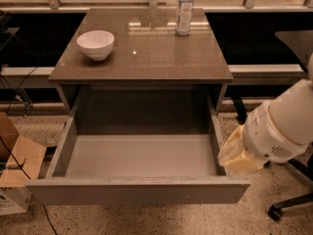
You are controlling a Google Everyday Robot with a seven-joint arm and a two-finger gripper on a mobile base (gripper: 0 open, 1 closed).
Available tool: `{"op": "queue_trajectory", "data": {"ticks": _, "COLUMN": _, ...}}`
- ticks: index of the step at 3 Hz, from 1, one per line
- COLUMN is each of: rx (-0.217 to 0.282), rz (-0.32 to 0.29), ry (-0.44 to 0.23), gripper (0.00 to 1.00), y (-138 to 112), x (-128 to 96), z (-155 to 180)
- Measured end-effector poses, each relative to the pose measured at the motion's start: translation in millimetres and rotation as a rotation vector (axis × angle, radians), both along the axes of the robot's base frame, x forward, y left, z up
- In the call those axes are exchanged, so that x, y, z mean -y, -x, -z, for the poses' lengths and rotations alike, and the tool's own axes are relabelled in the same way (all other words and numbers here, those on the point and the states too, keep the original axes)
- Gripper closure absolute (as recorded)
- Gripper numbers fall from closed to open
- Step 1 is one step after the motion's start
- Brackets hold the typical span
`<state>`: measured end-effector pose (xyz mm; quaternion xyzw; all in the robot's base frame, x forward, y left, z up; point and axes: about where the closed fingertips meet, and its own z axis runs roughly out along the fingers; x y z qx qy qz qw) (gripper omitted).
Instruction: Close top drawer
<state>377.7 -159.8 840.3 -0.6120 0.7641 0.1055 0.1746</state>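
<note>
The top drawer (137,192) is pulled far out of the grey cabinet toward me. Its pale grey inside (142,155) is empty and its plain front panel faces the bottom of the view. My gripper (234,152) shows as a beige end on a thick white arm segment (281,124). It hangs just outside the drawer's right side wall, near the front right corner, close to the wall.
On the glossy cabinet top (146,58) stand a white bowl (96,43) at the left and a clear water bottle (184,4) at the back. A cardboard box (14,173) sits on the floor at the left. Office chair legs (288,204) are at the right.
</note>
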Motion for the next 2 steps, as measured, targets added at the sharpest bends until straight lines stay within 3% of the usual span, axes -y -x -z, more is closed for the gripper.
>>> {"op": "queue_trajectory", "data": {"ticks": 2, "rx": -0.143, "rz": 0.066, "ry": -0.051, "gripper": 1.0, "y": 18.2, "x": -4.4, "z": 89.0}}
